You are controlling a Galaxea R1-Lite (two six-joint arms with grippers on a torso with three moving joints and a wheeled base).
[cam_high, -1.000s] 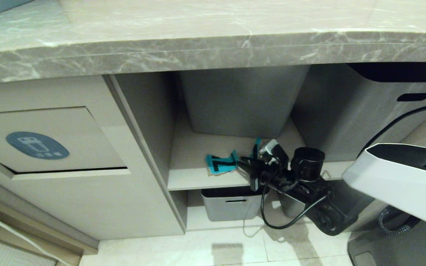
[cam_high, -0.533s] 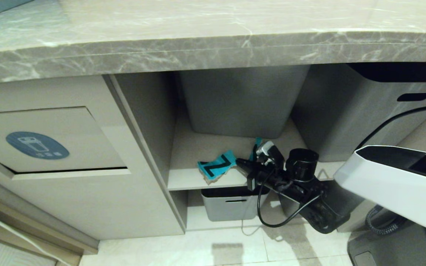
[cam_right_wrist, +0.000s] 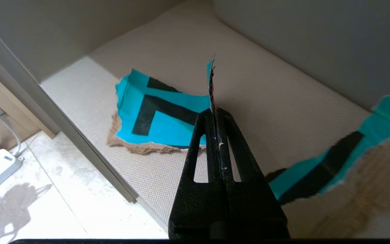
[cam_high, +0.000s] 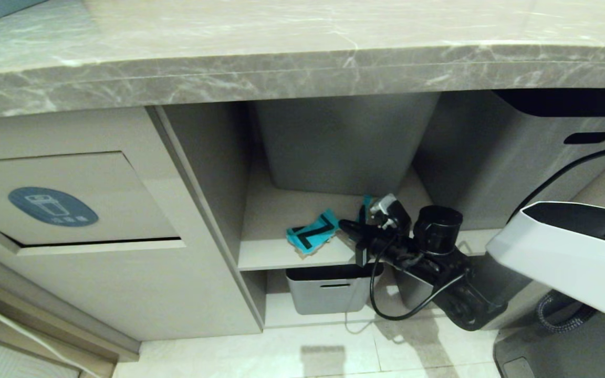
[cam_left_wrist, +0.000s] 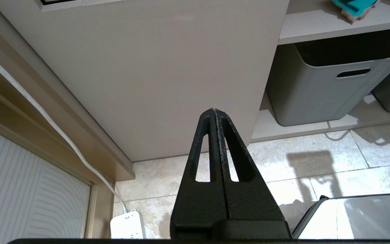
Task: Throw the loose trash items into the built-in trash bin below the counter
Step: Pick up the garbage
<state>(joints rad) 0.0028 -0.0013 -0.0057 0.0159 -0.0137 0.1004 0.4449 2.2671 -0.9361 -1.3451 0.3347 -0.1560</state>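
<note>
My right gripper (cam_high: 342,227) reaches into the open shelf below the counter (cam_high: 281,68). It is shut on the near edge of a teal-and-black cardboard scrap (cam_high: 312,232). In the right wrist view that scrap (cam_right_wrist: 157,113) has one torn edge pinched upright between the fingertips, while its far part lies low over the shelf (cam_right_wrist: 269,101). A second teal-and-black scrap (cam_right_wrist: 347,159) lies beside the gripper, partly hidden behind it in the head view (cam_high: 366,203). The built-in trash bin flap (cam_high: 71,178) with its blue sticker (cam_high: 52,206) is shut, to the left. My left gripper (cam_left_wrist: 214,110) is shut and empty, low by the cabinet front.
Grey tubs stand behind the scraps (cam_high: 344,142) and to the right (cam_high: 518,152); another (cam_high: 329,290) sits on the lower shelf. A cabinet wall (cam_high: 202,173) divides the shelf from the bin. A white power strip (cam_left_wrist: 127,225) and cable lie on the tiled floor.
The right gripper slid left with the scrap, then came back right and slightly up. The scrap has turned and now sits tilted. The left arm has not moved.
</note>
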